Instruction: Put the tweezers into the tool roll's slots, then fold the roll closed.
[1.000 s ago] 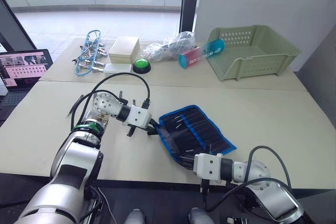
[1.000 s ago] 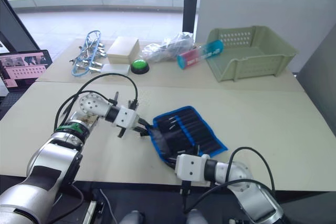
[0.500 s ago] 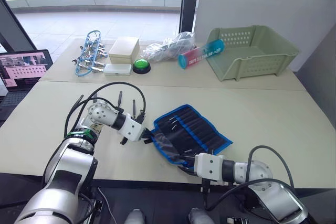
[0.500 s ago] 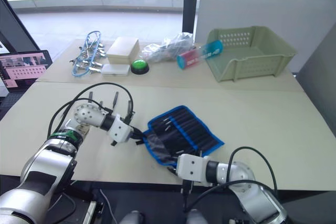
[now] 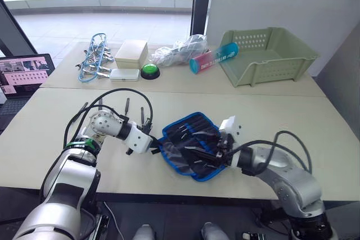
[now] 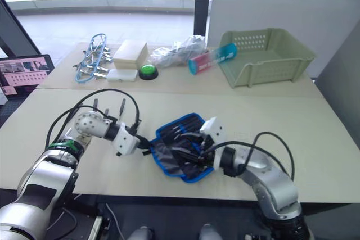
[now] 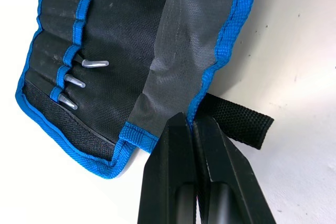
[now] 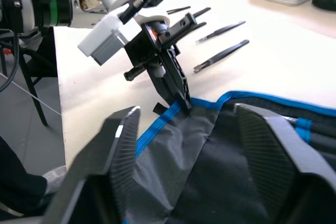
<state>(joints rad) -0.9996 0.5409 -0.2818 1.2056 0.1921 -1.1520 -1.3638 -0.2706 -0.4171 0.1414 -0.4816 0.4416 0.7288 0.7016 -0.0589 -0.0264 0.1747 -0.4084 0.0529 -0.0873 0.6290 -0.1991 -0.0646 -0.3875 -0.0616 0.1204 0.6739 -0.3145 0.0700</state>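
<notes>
tool roll (image 5: 188,145): near-right part hidden under right gripper (image 5: 216,155) in head views; right wrist view cuts roll off at the frame edges, its fingers (image 8: 113,145) blocking most of the fabric. Left wrist view: roll cropped at the frame edge, strap (image 7: 239,121) partly behind left gripper (image 7: 191,129). Slots (image 7: 71,72): only silver tips of three tweezers poke out, bodies hidden in pockets; count in roll can't tell. Loose tweezers (image 8: 220,56) on table: far ends blurred, too small in head views to count. Laptop (image 5: 22,71) cut by frame edge, screen unreadable. Blue cylinder (image 5: 214,58) label too small to read
</notes>
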